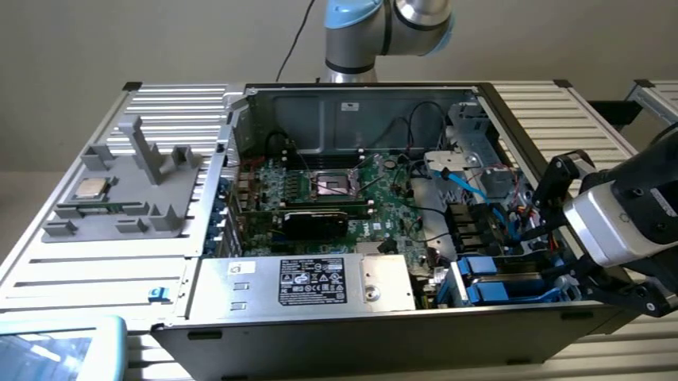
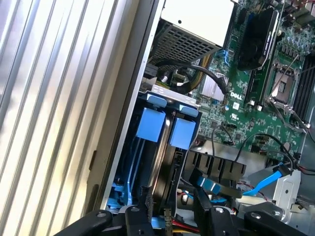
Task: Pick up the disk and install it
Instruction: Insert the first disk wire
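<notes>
The disk stands on edge in the drive bay at the front corner of the open computer case, on the exterior view's right. Its bright blue carrier shows there, and two blue tabs cap its far end in the wrist view. My gripper reaches into that bay from the right. The gripper has one black finger on each side of the disk's near end, closed against it.
A silver power supply with a black label lies beside the bay. The green motherboard and blue cables lie further in. A grey fixture with a CPU chip sits on the ribbed table, on the exterior view's left.
</notes>
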Robot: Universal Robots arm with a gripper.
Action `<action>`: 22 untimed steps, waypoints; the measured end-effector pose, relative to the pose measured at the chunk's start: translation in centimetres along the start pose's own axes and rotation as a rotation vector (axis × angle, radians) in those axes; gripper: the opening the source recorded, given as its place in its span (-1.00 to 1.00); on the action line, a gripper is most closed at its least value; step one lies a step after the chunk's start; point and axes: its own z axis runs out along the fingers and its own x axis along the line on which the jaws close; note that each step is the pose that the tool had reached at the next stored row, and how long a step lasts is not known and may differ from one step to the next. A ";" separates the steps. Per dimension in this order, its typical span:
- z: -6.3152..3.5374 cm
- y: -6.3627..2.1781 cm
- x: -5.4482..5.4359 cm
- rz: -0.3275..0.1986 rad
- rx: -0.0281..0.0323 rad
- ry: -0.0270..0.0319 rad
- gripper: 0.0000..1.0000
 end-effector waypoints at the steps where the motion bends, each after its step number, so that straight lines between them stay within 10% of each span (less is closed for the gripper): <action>1: 0.00 0.00 0.0 0.000 0.0000 0.0000 -0.07; 11: 0.05 -0.09 0.1 -0.004 0.0001 -0.0034 -0.07; 22: 0.46 -0.01 1.0 -0.008 0.0197 -0.0602 -0.07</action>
